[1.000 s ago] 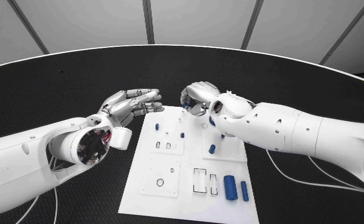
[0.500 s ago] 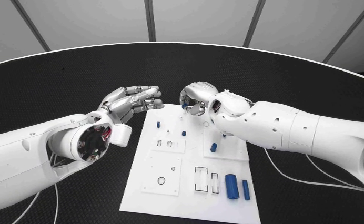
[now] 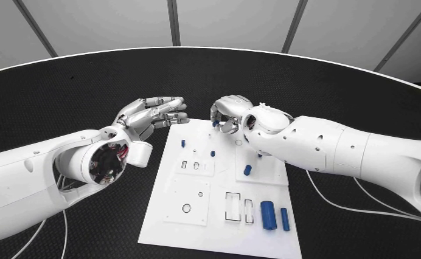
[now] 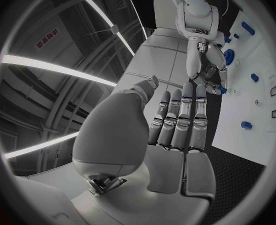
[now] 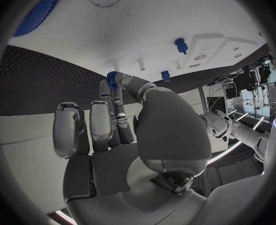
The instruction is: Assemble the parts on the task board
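Little is changed since the earlier frame. At the task board's [image 3: 198, 210] far edge, a small blue part [image 5: 112, 78] is pinched by the right hand [image 3: 230, 113]; the left hand [image 3: 151, 117], fingers loosely extended, is held empty beside it.

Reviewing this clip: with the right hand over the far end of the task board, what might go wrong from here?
The right hand pinches a small blue part only at its fingertips, so it may slip or tilt before seating. The upright blue pegs stand close beneath it on the task board; a lowering hand might knock one. The left hand hovers near the board's far corner with nothing in it, and the two hands could crowd each other.
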Controlling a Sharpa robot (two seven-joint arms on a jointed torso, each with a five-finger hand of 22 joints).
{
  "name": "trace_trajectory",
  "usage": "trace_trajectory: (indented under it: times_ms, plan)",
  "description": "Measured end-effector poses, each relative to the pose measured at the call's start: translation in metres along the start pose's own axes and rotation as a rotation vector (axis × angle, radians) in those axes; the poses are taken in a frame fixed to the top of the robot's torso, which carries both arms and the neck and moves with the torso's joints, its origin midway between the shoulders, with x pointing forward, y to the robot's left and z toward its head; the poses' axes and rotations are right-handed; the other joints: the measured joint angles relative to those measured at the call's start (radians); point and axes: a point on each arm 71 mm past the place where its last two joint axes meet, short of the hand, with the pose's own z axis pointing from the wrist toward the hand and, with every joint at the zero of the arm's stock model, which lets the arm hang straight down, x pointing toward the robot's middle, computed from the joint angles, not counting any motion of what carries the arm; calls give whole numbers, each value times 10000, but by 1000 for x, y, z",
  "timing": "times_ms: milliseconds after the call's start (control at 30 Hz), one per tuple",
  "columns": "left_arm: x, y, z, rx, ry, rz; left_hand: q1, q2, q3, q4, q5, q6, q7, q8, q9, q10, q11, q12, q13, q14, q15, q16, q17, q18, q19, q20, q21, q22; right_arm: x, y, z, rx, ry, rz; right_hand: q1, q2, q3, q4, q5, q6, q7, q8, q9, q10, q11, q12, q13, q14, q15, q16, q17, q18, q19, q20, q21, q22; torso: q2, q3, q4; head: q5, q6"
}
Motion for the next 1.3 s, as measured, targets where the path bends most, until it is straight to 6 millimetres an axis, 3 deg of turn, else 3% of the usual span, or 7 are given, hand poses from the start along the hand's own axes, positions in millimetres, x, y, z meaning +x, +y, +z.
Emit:
trace_trajectory:
  times_ms: [367, 933, 1000, 1100, 1200, 1233, 1300]
  plan:
    - [1, -2, 0, 26, 8, 14, 0, 0, 0, 0, 0, 0, 0, 1, 0, 0, 0, -29, 0, 0, 0, 0, 8, 0, 0, 0, 0, 1, 2, 2, 2, -35, 168, -23, -78, -77, -2, 2, -32, -1, -1, -1, 8, 0, 0, 64, 413, 0, 0, 0, -1, 1, 0, 0, -1, -1, 17, 7, 31, 3, -21]
    - [0, -2, 1, 36, -14, 32, 0, 0, 57, 1, 0, 0, 0, -41, 1, 0, 0, -28, 0, -36, 36, 0, 6, -1, 0, 0, 0, -7, 2, 4, 3, -95, 136, -11, -96, -27, -3, 2, -60, -198, 53, -27, 51, -40, -37, 40, 455, 1, 0, 0, -35, 0, 0, 0, -2, 6, 19, 8, 12, 25, -44]
    - [0, -2, 1, 35, -10, 32, 0, 0, 57, 1, 0, 0, 0, -41, 1, 0, 0, -28, 0, -36, 36, 0, 6, -1, 0, 0, 0, -6, 2, 3, 3, -64, 165, -27, -149, 26, 8, 31, -63, -555, 126, -236, 28, -419, 19, -161, 518, -33, 100, -41, -177, 0, -112, 112, -48, 1, 19, 7, 12, 13, -36]
    - [0, -2, 1, 34, -10, 33, 0, 0, 57, 1, 0, 0, 0, -40, 1, 0, 0, -28, 0, -36, 36, 0, 6, -1, 0, 0, 0, -6, 3, 3, 4, -20, 273, -53, -388, -109, 189, 209, -62, -1334, 358, -744, -124, -1237, 332, -701, 246, -24, 349, -283, -514, 0, -386, 343, -368, -470, 18, 2, 13, 6, -32]
    - [0, -3, 1, 30, -19, 36, 0, 0, 57, 1, 0, 0, 0, -40, -1, 0, 0, -28, 0, -36, 36, 0, 6, -1, 0, 0, 0, -6, 4, 2, 4, 9, 413, -77, -685, -319, 230, 248, -172, -1887, 307, -1109, -226, -1751, 487, -1039, 51, -54, 412, -521, -861, 24, -704, 450, -714, -1013, 18, 2, 17, 4, -30]
    - [0, -3, 1, 23, -28, 39, 0, 0, 57, 1, 0, 0, 0, -40, -7, 0, 0, -27, 0, -36, 36, 0, 9, -1, 0, 0, 0, -6, 4, 2, 5, 13, 471, -86, -692, -432, 230, 248, -175, -1970, 295, -1167, -241, -1886, 519, -1115, 1, -70, 427, -563, -930, 162, -759, 501, -809, -1152, 19, 2, 17, 4, -29]
    - [0, -2, 1, 9, -53, 46, 0, 0, 57, 1, 0, 0, 0, -40, -10, 0, 0, -27, 0, -36, 36, 0, 14, 0, 0, 0, 0, -6, 5, 2, 5, 9, 576, -98, -690, -600, 243, 229, -226, -2108, 248, -1259, -254, -2064, 558, -1187, -68, -48, 449, -598, -998, 159, -886, 520, -979, -1393, 19, 2, 18, 4, -29]
